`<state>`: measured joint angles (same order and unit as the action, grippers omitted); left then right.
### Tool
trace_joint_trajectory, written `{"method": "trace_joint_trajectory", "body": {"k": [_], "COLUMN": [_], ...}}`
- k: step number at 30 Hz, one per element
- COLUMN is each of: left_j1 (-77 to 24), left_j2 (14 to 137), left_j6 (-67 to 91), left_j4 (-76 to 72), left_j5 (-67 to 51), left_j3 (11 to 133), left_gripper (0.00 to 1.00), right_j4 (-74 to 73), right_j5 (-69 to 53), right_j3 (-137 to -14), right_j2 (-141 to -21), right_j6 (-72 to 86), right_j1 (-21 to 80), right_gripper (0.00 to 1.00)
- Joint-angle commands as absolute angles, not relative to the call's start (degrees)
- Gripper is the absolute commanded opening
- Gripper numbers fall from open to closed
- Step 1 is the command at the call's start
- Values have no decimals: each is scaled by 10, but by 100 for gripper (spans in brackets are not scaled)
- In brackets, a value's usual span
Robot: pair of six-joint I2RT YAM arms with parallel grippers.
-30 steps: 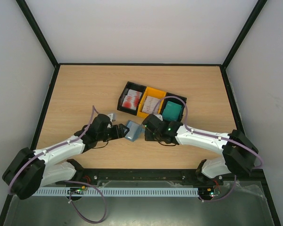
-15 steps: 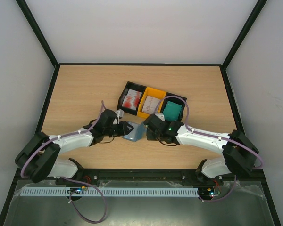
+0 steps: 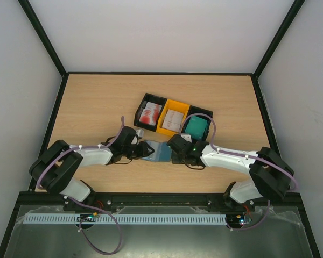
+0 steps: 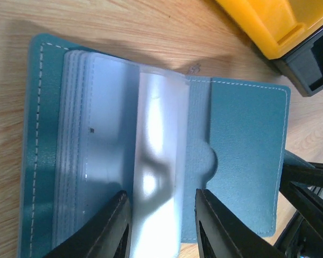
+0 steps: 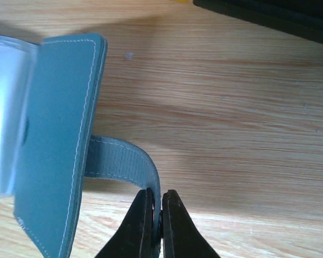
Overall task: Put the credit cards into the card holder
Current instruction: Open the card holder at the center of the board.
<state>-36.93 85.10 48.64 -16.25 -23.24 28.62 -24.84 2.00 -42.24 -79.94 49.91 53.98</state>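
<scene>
My right gripper point(image 5: 157, 201) is clamped on the clasp tab point(image 5: 124, 161). It pins the card holder point(image 3: 157, 151) open, mid-table toward the near edge, spread left-right. Left gripper point(image 4: 161, 196) is unclenched, straddling a clear sleeve point(image 4: 156, 134). Credit cards point(image 3: 151, 114) are in bins point(image 3: 178, 102) just beyond, on the far-edge side. Left arm isn't free to fetch.

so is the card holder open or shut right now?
Open: the card holder lies spread flat with its clear sleeves exposed. The right gripper is shut on its clasp strap.
</scene>
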Motion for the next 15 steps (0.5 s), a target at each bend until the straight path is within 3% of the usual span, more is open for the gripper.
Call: {"method": "trace_joint_trajectory", "body": {"k": [1,7,15], "left_j1": [-367,-367,-369], "left_j2": [872,870,872], "left_j6": [492,491,483], "left_j4": [-170,-159,-128], "left_j5": [-249,-250,-249], "left_j3": [289,296,315], "left_gripper": [33,31,29], "right_j4": [-244,-256,-274], "right_j5": [38,41,40], "right_j3": [-406,-437,-490], "right_j2": [-825,-809,-759], "right_j6": [504,508,499], "right_j1": [535,535,535], "right_gripper": [2,4,27]}}
